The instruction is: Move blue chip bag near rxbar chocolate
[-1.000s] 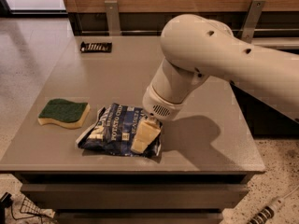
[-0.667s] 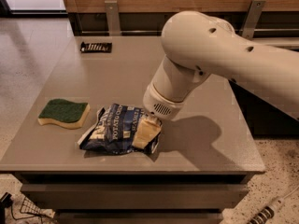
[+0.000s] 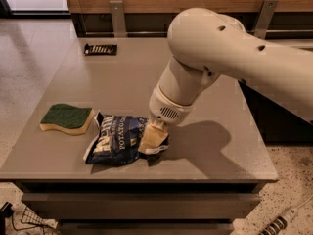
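Note:
The blue chip bag (image 3: 115, 138), crumpled navy foil with white lettering, lies near the table's front edge, left of centre. My gripper (image 3: 153, 139) points down from the big white arm (image 3: 215, 58) and is shut on the bag's right end, where the foil bunches up around a beige finger (image 3: 150, 135). The rxbar chocolate (image 3: 100, 49), a small flat black wrapper with pale lettering, lies at the table's far left corner, well away from the bag and gripper.
A green-topped yellow sponge (image 3: 66, 118) lies just left of the bag. The grey table (image 3: 122, 77) ends close in front of the bag. Two metal brackets (image 3: 117, 14) stand on the wooden wall behind. Cables lie on the floor.
The gripper has stayed at the bag's right end and closed on it. The foil there is more bunched around the finger. The bag has twisted a little; the sponge and bar have not shifted.

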{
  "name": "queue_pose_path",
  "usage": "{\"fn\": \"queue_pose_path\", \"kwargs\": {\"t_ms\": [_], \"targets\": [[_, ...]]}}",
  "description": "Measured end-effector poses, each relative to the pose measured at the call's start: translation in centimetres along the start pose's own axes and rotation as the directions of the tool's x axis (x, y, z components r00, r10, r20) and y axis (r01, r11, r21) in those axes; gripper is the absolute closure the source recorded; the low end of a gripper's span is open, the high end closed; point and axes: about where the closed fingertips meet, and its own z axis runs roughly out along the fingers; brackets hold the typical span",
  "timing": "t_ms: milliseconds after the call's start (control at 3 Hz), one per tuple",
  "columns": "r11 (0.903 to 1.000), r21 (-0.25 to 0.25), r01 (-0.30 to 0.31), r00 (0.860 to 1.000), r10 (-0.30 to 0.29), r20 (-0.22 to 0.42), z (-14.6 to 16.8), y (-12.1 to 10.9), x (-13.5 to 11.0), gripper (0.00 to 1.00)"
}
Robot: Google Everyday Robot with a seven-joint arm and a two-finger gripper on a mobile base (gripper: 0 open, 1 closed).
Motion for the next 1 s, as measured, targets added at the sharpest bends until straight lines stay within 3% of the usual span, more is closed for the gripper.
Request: {"fn": "queue_pose_path", "kwargs": {"t_ms": [667,1000], "targets": [[0.9997,0.017,-0.015,1.0,0.015,-0.018,-1.1,-1.0,0.1,1.0],[0.9967,0.069,-0.042,0.997,0.046,-0.054,-3.9,-3.8,0.5,1.0]]}}
